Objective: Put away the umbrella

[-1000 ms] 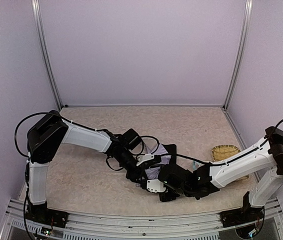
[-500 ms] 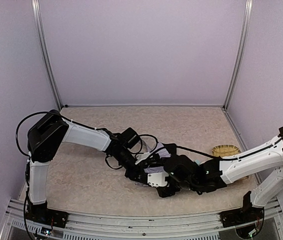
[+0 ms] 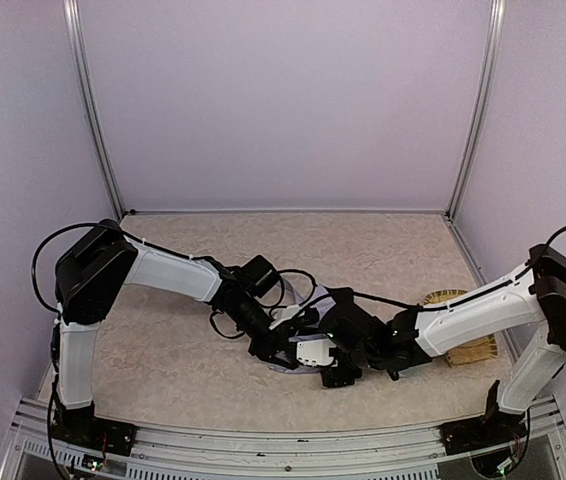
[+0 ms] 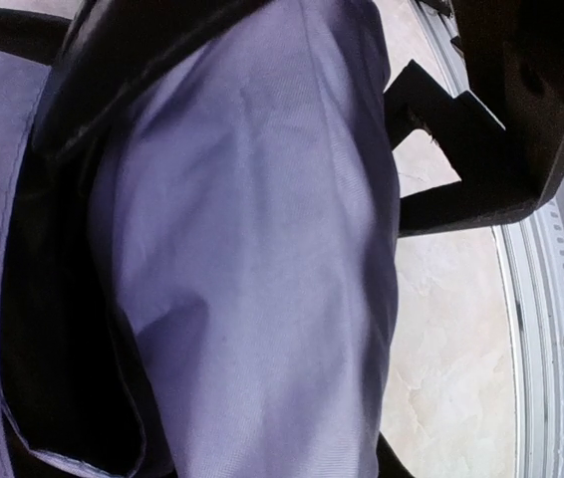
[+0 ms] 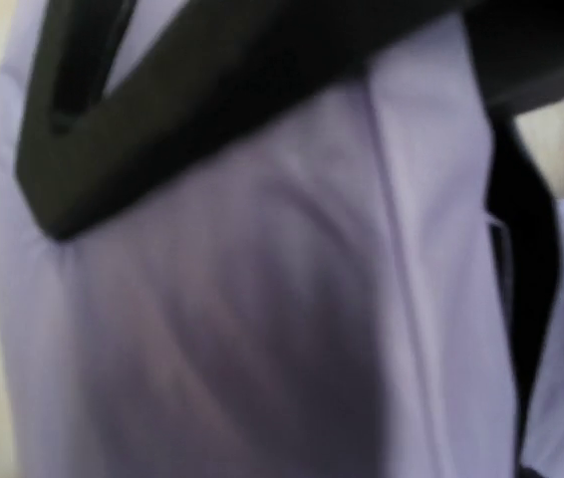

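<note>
White arm links (image 3: 168,272), black joints (image 3: 91,275) (looped cables (image 3: 34,268))

A robotics lab test cell: two robot arms (image 3: 173,275) bolted to a metal rail (image 3: 263,440) at the edge of a speckled beige table (image 3: 383,245), boxed in by bare lavender walls (image 3: 283,100) and aluminium posts (image 3: 93,110).

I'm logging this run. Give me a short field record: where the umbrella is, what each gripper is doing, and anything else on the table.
umbrella: bunched lavender fabric, middle of the table, toward the front
left gripper: closed on the umbrella fabric
right gripper: wide open, pressed close against the fabric
basket: woven, at the right side, partly hidden
</note>
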You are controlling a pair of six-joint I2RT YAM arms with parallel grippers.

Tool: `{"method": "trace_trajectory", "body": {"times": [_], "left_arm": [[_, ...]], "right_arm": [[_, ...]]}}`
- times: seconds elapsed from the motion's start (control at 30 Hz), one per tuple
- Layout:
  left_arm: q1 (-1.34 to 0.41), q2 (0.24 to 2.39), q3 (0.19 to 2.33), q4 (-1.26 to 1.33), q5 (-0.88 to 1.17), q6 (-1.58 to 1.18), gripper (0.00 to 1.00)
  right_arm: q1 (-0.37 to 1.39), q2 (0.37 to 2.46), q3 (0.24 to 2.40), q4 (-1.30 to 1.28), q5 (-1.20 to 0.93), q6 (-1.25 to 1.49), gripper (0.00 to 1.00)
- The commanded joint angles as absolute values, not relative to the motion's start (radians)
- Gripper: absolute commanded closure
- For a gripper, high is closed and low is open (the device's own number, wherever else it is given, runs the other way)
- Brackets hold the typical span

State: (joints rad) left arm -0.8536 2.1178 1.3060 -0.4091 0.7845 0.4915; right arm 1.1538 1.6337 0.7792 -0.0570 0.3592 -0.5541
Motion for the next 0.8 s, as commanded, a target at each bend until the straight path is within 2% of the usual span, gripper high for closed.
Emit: {"method": "trace_trajectory", "body": {"times": [0.0, 0.23, 0.27, 0.3, 0.37, 0.4, 0.43, 0.47, 0.6, 0.77], "left_arm": [[-0.859, 2.200, 1.232, -0.629, 0.662, 0.489, 0.75], [-0.858, 2.181, 1.220, -0.585, 0.687, 0.473, 0.73], [-0.857, 2.174, 1.217, -0.572, 0.685, 0.466, 0.71], [-0.855, 2.165, 1.212, -0.554, 0.683, 0.455, 0.68], [-0.850, 2.135, 1.187, -0.499, 0.670, 0.418, 0.51], [-0.849, 2.112, 1.171, -0.455, 0.658, 0.403, 0.35], [-0.846, 2.083, 1.155, -0.419, 0.642, 0.386, 0.06], [-0.843, 2.055, 1.134, -0.375, 0.618, 0.363, 0.02], [-0.819, 1.892, 1.039, -0.228, 0.552, 0.294, 0.01], [-0.829, 1.612, 0.884, -0.081, 0.442, 0.261, 0.01]], "right_arm": [[1.134, 1.708, 0.848, -0.137, 0.303, -0.525, 0.11], [1.157, 1.753, 0.886, -0.125, 0.146, -0.477, 0.19], [1.159, 1.760, 0.893, -0.127, 0.139, -0.471, 0.23], [1.160, 1.769, 0.897, -0.128, 0.137, -0.466, 0.34], [1.160, 1.777, 0.897, -0.130, 0.123, -0.460, 0.52], [1.160, 1.778, 0.895, -0.130, 0.109, -0.458, 0.57], [1.160, 1.777, 0.892, -0.132, 0.097, -0.454, 0.61], [1.160, 1.774, 0.889, -0.137, 0.087, -0.442, 0.65], [1.161, 1.760, 0.872, -0.149, 0.047, -0.406, 0.75], [1.162, 1.735, 0.838, -0.157, -0.009, -0.360, 0.80]]}}
